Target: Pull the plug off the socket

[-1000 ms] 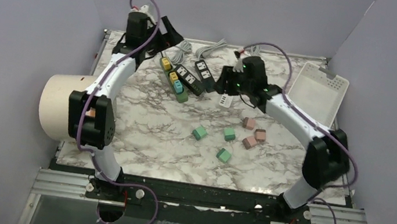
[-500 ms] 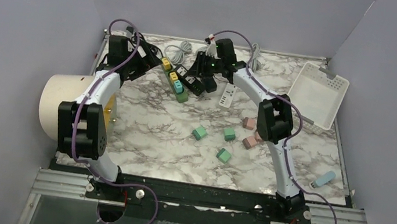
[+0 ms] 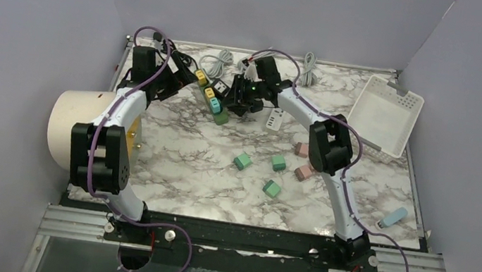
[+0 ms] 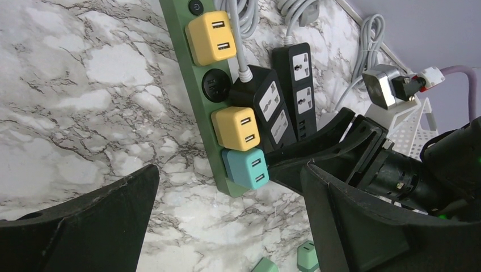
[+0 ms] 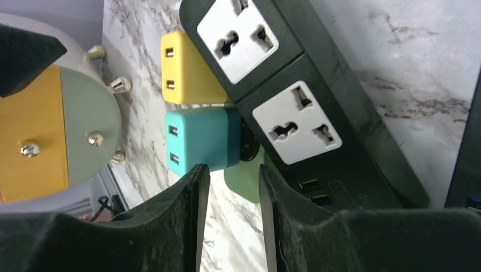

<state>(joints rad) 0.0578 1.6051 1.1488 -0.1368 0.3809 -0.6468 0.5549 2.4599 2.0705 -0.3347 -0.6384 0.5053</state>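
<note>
Peering down from above, I could hardly separate my right gripper (image 3: 232, 99) from the black power strips (image 4: 275, 110) it covered near the far edge, left of centre. My right wrist view was clearer. The jaws stood a narrow gap apart with nothing clamped. Their tips were at the teal plug (image 5: 201, 139), which sat in the end socket of the green power strip (image 5: 244, 180). Its prongs were hidden, and I could not tell whether either finger touched it. A yellow plug (image 5: 187, 68) sat just beside it.

My left gripper (image 4: 230, 175) hung to the left of that spot, jaws spread wide and empty. The strip's far end was cut off in that view.

The marble table (image 3: 184, 164) carried loose green plugs (image 3: 242, 161) and pink plugs (image 3: 303, 172) around the middle. A pale blue block (image 3: 392, 216) lay by the near right corner, and grey cables (image 3: 216, 61) ran along the far edge. A white tray (image 3: 385, 113) sat tilted at the far right corner, and a beige drum (image 3: 75, 128) overhung the left edge. Lilac walls (image 3: 28, 6) closed three sides.
</note>
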